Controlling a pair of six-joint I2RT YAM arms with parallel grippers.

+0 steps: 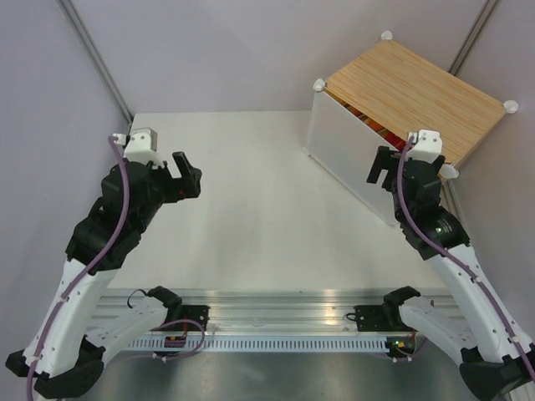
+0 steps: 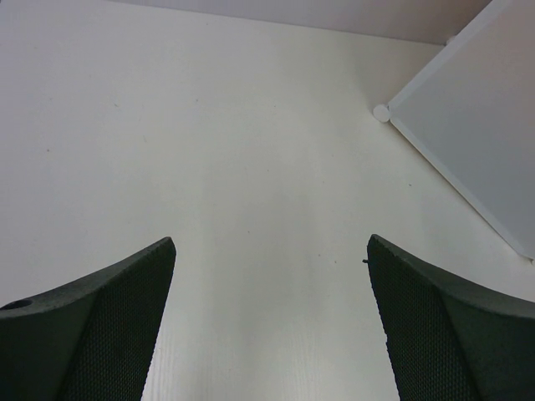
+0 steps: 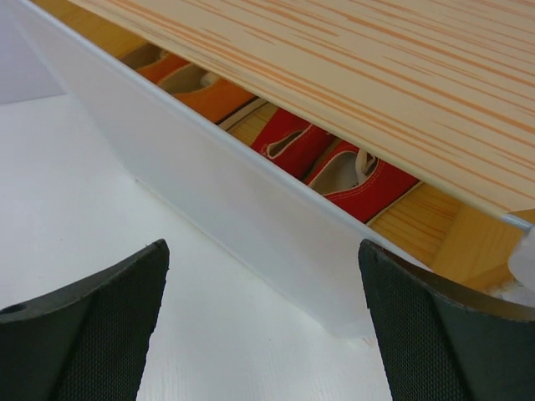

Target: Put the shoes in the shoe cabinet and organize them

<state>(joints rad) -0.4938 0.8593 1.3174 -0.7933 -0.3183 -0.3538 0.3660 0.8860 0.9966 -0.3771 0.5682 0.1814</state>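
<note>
Red shoes (image 3: 380, 190) lie inside the cabinet (image 3: 234, 209), plain from right wrist.

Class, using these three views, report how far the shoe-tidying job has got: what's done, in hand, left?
Done: red sneakers and orange sneakers lie inside the shoe cabinet. In hand: nothing; the left hand and right hand are open, empty. Left: the front door panel stands ajar, so probably closing it; no loose shoes show.

Red shoes (image 3: 380, 188) beside orange shoes (image 3: 209, 96) inside wood-topped shoe cabinet (image 1: 418, 96), frosted white door (image 1: 347, 159) ajar.
</note>
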